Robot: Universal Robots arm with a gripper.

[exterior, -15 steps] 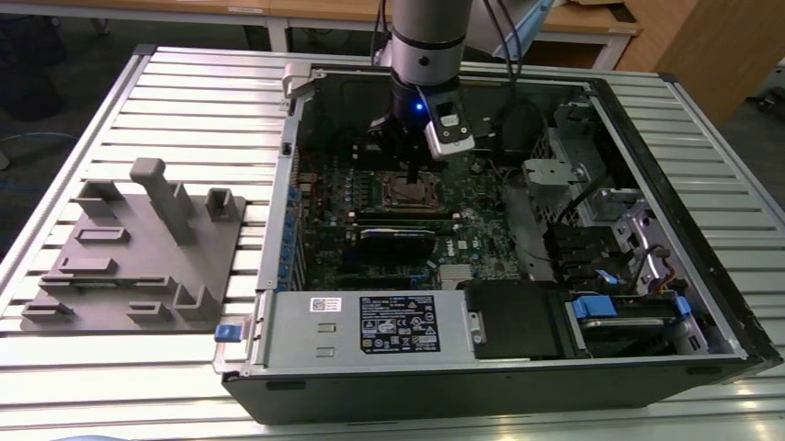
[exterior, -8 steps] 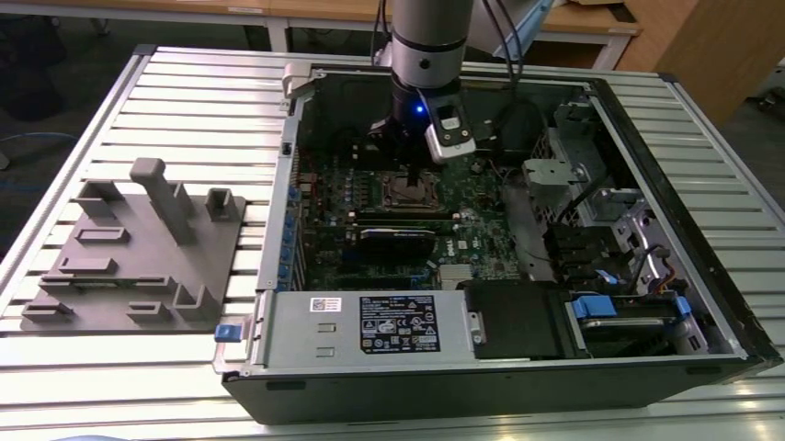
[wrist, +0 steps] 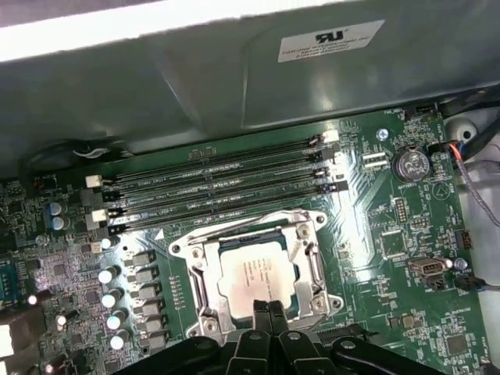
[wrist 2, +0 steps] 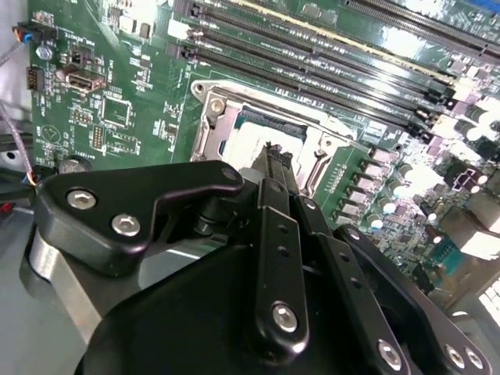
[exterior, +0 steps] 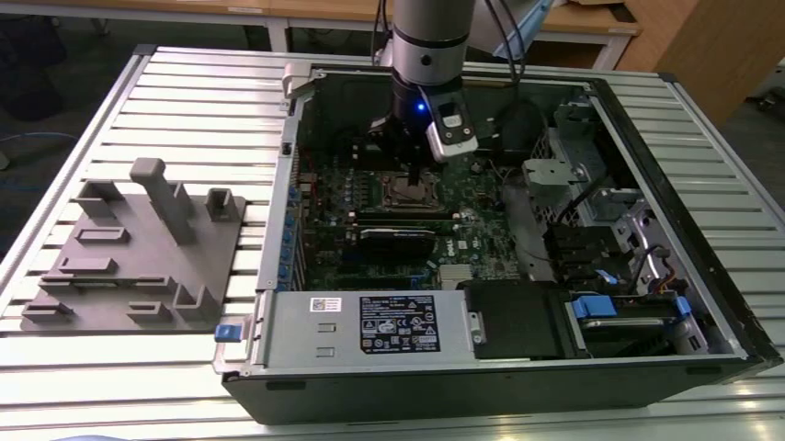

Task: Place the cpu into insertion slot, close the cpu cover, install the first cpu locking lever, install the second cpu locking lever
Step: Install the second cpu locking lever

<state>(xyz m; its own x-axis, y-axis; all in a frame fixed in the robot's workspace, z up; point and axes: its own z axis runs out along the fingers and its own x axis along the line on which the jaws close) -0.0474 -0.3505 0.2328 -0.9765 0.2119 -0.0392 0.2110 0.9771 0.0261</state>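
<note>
- The hand hangs over the near edge of the slot, its two fingertips pressed together with nothing between them.
- In both wrist views the tips sit right at the rim of the cover, at the side of the slot away from the memory slots; whether they touch the metal cannot be told.
- The cpu lies flat in the slot, its silver-grey top showing through the cover's square cut-out.
- The cover is down over the cpu, framing it on all sides.
- The memory slots, four long dark rows, run just beside the slot on the side opposite the hand.
- A row of small silver capacitors stands near the slot on the green motherboard.
- A round coin battery sits further from the slot, near the board's corner, past the ends of the memory slots.
- In the exterior view the arm comes straight down into the open computer case, with the hand just above the slot.
- A black card lies just beside the slot, towards the silver power supply box.
- The case rests on a ribbed metal tabletop.
- A grey fixture block with upright pegs stands on the tabletop well apart from the slot, to the exterior view's left of the case.
</note>
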